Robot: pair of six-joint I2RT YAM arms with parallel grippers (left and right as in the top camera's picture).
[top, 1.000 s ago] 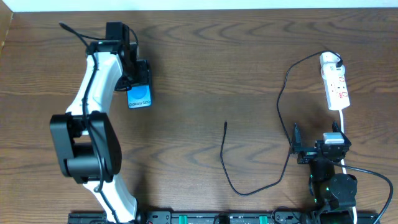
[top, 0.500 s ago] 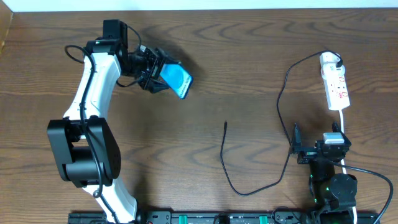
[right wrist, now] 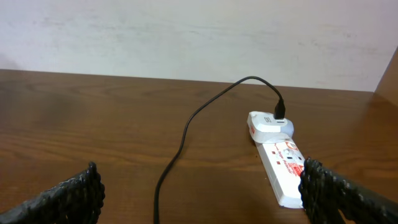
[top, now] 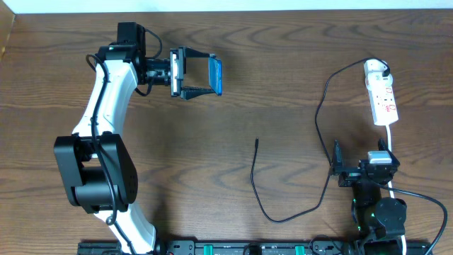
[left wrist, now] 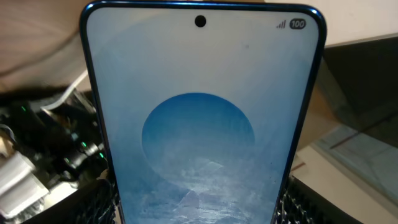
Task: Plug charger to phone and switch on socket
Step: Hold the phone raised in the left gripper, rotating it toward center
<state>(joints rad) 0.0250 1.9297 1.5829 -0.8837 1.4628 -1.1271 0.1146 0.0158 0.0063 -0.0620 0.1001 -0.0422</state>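
Note:
My left gripper [top: 205, 74] is shut on the phone [top: 215, 75] and holds it on edge above the table at the upper left of centre. In the left wrist view the phone's blue screen [left wrist: 200, 124] fills the frame between the two fingers. The charger's black cable [top: 320, 113] runs from the socket [top: 382, 99] at the far right down across the table to its free plug tip [top: 256, 142] at the centre. My right gripper [top: 362, 166] is open and empty near the front right, below the socket. In the right wrist view the socket [right wrist: 280, 155] and the cable [right wrist: 186, 134] lie ahead of it.
The socket's white cord [top: 391, 142] runs down past my right gripper to the front edge. A rail [top: 248, 248] lies along the table's front edge. The white wall [right wrist: 186, 37] stands behind the table's far edge.
My left arm has lifted the phone from the upper left, carried it right and turned it from flat to on edge. The right arm and the cable have not moved.

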